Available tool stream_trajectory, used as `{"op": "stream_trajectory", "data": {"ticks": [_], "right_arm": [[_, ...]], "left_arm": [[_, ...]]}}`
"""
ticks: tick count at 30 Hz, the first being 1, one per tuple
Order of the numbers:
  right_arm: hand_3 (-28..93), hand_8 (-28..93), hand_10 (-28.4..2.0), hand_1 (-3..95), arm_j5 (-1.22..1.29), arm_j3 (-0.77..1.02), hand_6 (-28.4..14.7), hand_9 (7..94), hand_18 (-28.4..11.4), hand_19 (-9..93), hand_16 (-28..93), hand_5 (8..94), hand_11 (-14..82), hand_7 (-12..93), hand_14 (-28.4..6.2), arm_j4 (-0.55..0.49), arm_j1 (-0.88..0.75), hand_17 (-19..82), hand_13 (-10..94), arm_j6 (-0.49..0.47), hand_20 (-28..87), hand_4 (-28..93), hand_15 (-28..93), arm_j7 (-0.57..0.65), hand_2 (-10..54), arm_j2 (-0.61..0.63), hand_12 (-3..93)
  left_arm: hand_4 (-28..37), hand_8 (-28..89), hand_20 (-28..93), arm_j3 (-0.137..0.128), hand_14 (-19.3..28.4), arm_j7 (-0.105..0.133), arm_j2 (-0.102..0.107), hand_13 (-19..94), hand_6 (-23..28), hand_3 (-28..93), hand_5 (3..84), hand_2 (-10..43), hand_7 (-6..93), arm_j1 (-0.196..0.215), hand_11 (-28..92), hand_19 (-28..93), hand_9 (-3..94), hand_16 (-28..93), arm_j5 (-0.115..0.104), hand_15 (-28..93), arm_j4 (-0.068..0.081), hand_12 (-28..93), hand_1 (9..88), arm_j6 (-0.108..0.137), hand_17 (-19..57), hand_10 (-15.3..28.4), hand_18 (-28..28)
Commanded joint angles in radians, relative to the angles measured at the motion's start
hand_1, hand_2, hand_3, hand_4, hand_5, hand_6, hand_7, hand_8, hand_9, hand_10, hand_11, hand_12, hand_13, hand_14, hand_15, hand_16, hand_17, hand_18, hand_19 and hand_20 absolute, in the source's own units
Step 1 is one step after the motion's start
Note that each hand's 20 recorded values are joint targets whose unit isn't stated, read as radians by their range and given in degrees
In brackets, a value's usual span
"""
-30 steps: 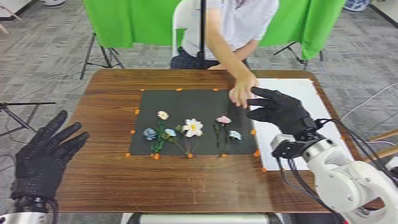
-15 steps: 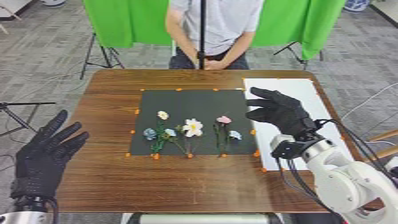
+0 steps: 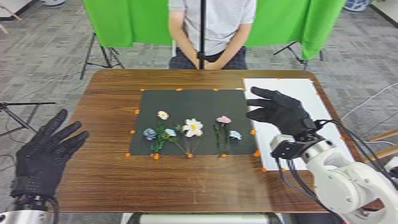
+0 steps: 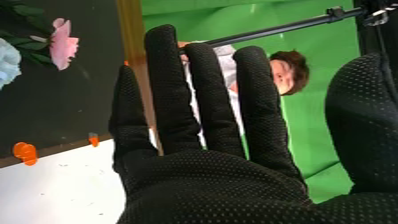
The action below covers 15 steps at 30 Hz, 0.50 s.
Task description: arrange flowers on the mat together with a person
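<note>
In the head view my right hand (image 3: 282, 111) is over the white board, beside the dark mat's right edge, open and holding nothing. Off the table's left side my left hand (image 3: 43, 155) is open too. On the dark mat (image 3: 200, 99) lie a large white flower (image 3: 192, 128), a small cream one (image 3: 163, 115), blue ones (image 3: 149, 133) and, at the right, a pink flower (image 3: 224, 120) above a pale blue one (image 3: 234, 135). The right wrist view has my right hand (image 4: 213, 185) with straight fingers, the pink flower (image 4: 62, 45) and the pale blue flower (image 4: 7, 62) nearby.
A white board (image 3: 282, 86) lies along the mat's right side on the brown table (image 3: 107, 180). Orange markers (image 3: 138, 111) edge the mat. A person sits at the far edge, hands together off the mat, behind a dark upright pole (image 3: 202, 30).
The person's hand, at the mat's upper right edge a second ago, has drawn back to the body. Both my hands and the flowers have kept their places.
</note>
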Motion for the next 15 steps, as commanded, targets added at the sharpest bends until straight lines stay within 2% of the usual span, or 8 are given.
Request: {"op": "stream_trajectory", "data": {"ticks": [1,2,3,5,6,7,8,15], "right_arm": [[77,-13,-15.4,22.2,-0.003,0.002,1.8,51.9,-24.2,50,13,51.2,13.2,15,-17.1,-0.011,-0.016,7,44,0.007,17,-28,45,-0.009,4.2,0.004,15.0],[77,-13,-15.4,22.2,-0.005,0.005,1.7,51.9,-24.2,50,13,51.2,13.3,15,-17.0,-0.012,-0.019,7,44,0.005,17,-27,45,-0.007,4.2,0.002,15.0],[77,-13,-15.4,22.1,0.001,-0.005,1.7,51.9,-24.1,50,13,51.2,13.3,15,-17.0,-0.011,-0.012,7,44,0.008,17,-27,45,-0.015,4.2,0.010,15.0],[77,-13,-15.4,22.1,-0.002,0.002,1.7,51.8,-24.1,50,13,51.3,13.3,15,-17.1,-0.012,-0.018,7,44,0.005,17,-27,45,-0.010,4.2,0.006,15.0],[77,-13,-15.4,22.2,-0.002,0.005,1.7,51.9,-24.1,50,13,51.3,13.3,15,-17.1,-0.015,-0.024,7,44,0.006,17,-28,45,-0.011,4.2,0.006,15.0],[77,-13,-15.4,22.1,-0.006,0.009,1.7,51.9,-24.1,50,13,51.2,13.3,14,-17.1,-0.015,-0.026,7,44,0.005,17,-28,45,-0.006,4.2,0.001,15.0],[77,-13,-15.5,22.1,-0.008,0.004,1.7,51.9,-24.1,50,13,51.2,13.3,15,-17.1,-0.013,-0.020,7,44,0.002,17,-28,45,-0.007,4.2,0.003,15.0],[77,-13,-15.4,22.1,-0.007,-0.007,1.8,51.9,-24.1,50,13,51.2,13.3,14,-17.1,-0.009,-0.004,7,44,-0.003,17,-27,45,-0.009,4.2,0.006,15.0]], "left_arm": [[-28.3,-8,18,0.002,22.4,-0.019,-0.014,22,4.2,75,30.7,7.5,9.9,0.004,17,42,31.0,-6,0.015,44,0.000,12,17.7,-0.016,-8.2,15.0,19.9],[-28.3,-8,18,0.003,22.4,-0.021,-0.015,22,4.2,75,30.7,7.5,9.9,0.004,17,42,31.1,-6,0.015,44,0.000,12,17.7,-0.015,-8.2,15.0,19.9],[-28.3,-8,18,0.003,22.4,-0.010,-0.006,22,4.2,75,30.7,7.5,9.9,0.007,17,42,31.1,-6,0.005,44,0.000,12,17.6,-0.013,-8.2,15.0,19.9],[-28.3,-8,18,0.001,22.4,-0.028,-0.018,22,4.2,75,30.7,7.6,9.8,0.002,17,42,31.1,-6,0.020,44,0.000,12,17.6,-0.019,-8.2,15.0,19.9],[-28.3,-8,18,0.002,22.4,-0.023,-0.012,22,4.2,75,30.7,7.6,9.8,0.004,17,42,31.0,-6,0.014,44,0.000,12,17.6,-0.017,-8.2,15.0,19.9],[-28.3,-8,18,0.003,22.4,-0.034,-0.022,22,4.3,75,30.7,7.6,9.8,-0.002,17,42,31.0,-6,0.022,44,0.000,12,17.6,-0.021,-8.2,15.0,19.9],[-28.3,-8,18,0.003,22.5,-0.017,-0.009,21,4.3,75,30.7,7.6,9.8,0.005,17,42,31.0,-6,0.009,44,0.000,12,17.6,-0.016,-8.2,15.0,19.9],[-28.3,-8,18,0.012,22.4,0.006,0.003,22,4.2,75,30.6,7.6,9.7,0.006,17,42,31.0,-6,-0.003,44,0.000,12,17.6,-0.007,-8.2,15.0,19.8]]}}
